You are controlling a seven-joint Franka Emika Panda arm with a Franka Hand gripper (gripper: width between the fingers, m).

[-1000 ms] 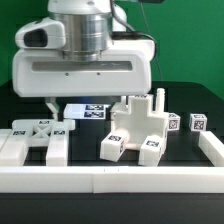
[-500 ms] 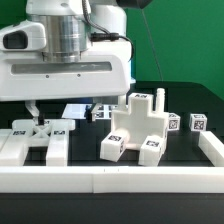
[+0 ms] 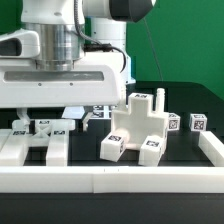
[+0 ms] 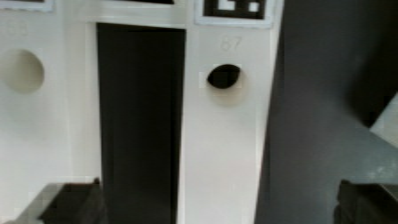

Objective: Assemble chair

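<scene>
A partly joined white chair block [image 3: 135,128] with an upright peg [image 3: 157,99] stands mid-table, with tags on its front feet. Flat white chair parts [image 3: 35,140] carrying tags lie at the exterior view's left. My gripper [image 3: 50,122] hangs low over these flat parts, its big white body filling the upper left of that view. In the wrist view the gripper [image 4: 217,206] is open, and its dark fingertips [image 4: 68,204] straddle a long white bar [image 4: 228,140] with a round dark hole [image 4: 224,75]. Nothing is held.
A long white border wall [image 3: 110,180] runs along the front, with a raised end at the right [image 3: 212,148]. Two small tagged pieces [image 3: 198,124] sit behind the chair block on the right. The marker board [image 3: 92,111] lies behind, partly covered by the gripper.
The gripper has travelled toward the exterior view's left and come lower, from above the marker board to over the flat parts. It stays open; no part has moved.
</scene>
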